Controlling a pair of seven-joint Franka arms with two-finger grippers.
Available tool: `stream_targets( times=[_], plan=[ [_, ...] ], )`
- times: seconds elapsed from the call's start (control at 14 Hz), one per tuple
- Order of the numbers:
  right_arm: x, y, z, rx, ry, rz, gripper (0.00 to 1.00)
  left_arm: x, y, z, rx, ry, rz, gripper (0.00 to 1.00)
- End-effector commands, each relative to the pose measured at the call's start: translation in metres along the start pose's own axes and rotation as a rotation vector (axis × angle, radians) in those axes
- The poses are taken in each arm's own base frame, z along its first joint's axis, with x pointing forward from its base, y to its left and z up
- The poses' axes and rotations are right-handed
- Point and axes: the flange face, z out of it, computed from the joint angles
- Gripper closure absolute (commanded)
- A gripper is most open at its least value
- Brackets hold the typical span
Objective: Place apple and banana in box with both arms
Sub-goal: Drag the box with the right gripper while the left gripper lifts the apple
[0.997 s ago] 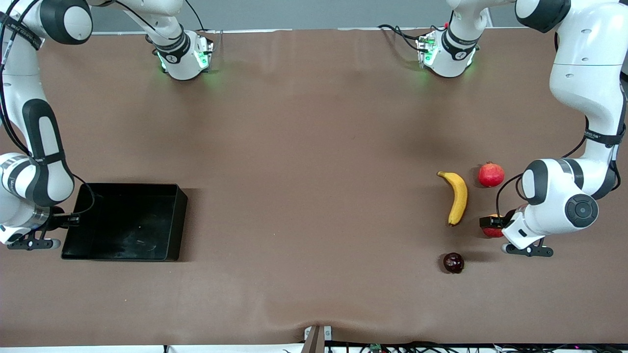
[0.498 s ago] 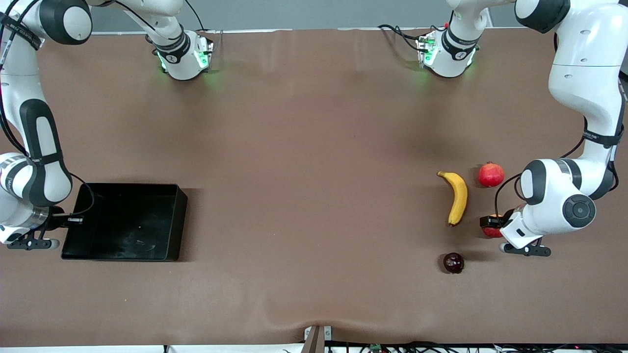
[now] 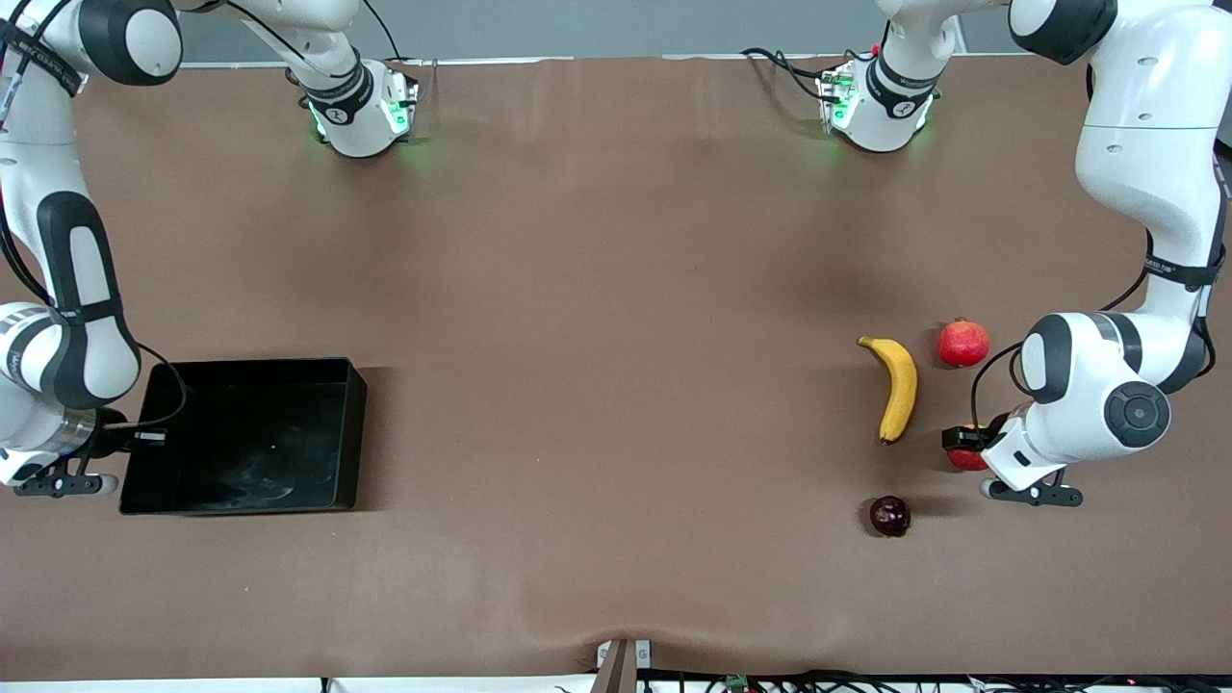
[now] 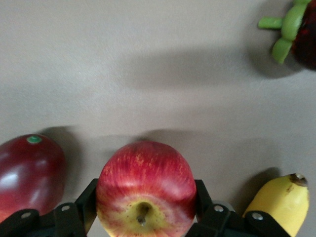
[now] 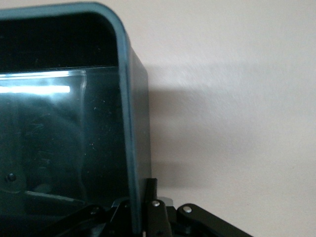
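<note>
Since the earlier frame, the box (image 3: pixel 241 438) has shifted slightly; the right gripper (image 5: pixel 143 207) pinches its wall at the right arm's end. Left gripper (image 4: pixel 145 212) fingers (image 4: pixel 86 202) clamp the apple (image 4: pixel 146 190) beside the banana (image 3: pixel 899 388). Lift the apple straight up, clear of the mango (image 4: pixel 27 175). Banana's long axis runs 12 to 6 o'clock, stem at 11.

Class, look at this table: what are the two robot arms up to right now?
The left hand has closed on the apple, which sits between the mango and the banana. The right hand is shut on the wall of the box at the right arm's end. No fruit is in the box.
</note>
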Motion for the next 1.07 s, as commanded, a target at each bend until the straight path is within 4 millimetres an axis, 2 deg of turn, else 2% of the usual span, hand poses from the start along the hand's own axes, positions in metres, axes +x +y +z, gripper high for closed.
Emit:
stream_targets(
  times=[0.0,0.21,0.36,0.71,1.0],
  plan=[
    [0.007,-0.04,-0.062,0.015,0.019,-0.052,1.0,-0.002,0.001,-0.038,0.025,0.014,0.034,0.94],
    [0.013,-0.084,-0.092,0.021,0.012,-0.112,1.0,-0.006,0.003,-0.068,0.032,0.004,0.035,0.94],
    [0.016,-0.123,-0.101,0.032,-0.016,-0.142,1.0,-0.007,0.006,-0.088,0.035,0.007,0.039,0.95],
    [0.018,-0.239,-0.115,0.038,-0.074,-0.106,1.0,-0.009,0.023,-0.135,0.026,-0.021,0.05,0.96],
    [0.012,-0.337,-0.109,0.024,-0.085,-0.034,1.0,-0.014,0.04,-0.157,0.009,-0.026,0.051,0.96]
  ],
)
